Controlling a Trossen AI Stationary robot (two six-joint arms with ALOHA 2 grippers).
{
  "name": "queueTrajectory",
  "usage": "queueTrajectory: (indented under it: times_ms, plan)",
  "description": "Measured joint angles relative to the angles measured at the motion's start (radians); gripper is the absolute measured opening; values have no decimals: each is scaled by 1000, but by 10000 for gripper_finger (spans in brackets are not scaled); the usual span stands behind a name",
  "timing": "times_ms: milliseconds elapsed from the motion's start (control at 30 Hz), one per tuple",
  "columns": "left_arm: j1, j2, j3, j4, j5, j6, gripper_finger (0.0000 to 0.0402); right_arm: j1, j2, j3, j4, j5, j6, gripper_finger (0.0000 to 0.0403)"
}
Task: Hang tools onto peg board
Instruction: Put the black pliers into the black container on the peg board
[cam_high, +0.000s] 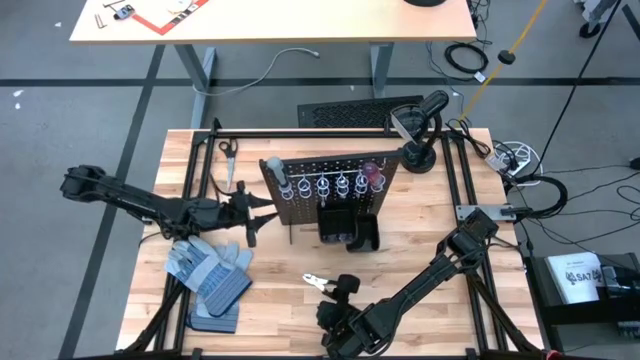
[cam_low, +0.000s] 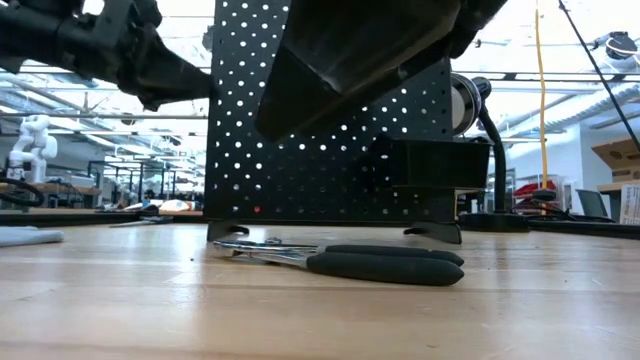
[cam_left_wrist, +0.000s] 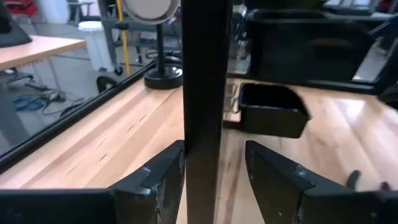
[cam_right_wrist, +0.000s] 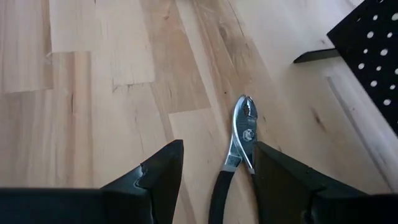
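the pliers (cam_high: 330, 284) are lying flat on the wooden table (cam_high: 430, 230), near its front edge and in front of the peg board (cam_high: 330, 185). their long axis is running roughly along that edge, silver jaws pointing toward the table's left side, black handles toward the right. the right gripper (cam_right_wrist: 211, 171) is hovering directly over them with fingers parted and empty, straddling the joint; it is the nearer arm. the left gripper (cam_left_wrist: 214, 168) is sitting at the peg board's left edge, fingers apart on either side of the panel's edge; whether they are pressing on it cannot be told.
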Motion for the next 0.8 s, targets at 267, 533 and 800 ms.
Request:
queueTrajectory:
  times_ms: [267,533,800]
  plan:
    - [-27,-106,39,-122,9,27,175,0,0,0,-2,3,-1,186]
    - [-31,-207,66,-170,8,28,175,-2,-1,0,-4,52,-19,146]
    - [-31,-342,66,-141,48,90,175,6,-10,135,-114,199,-187,64]
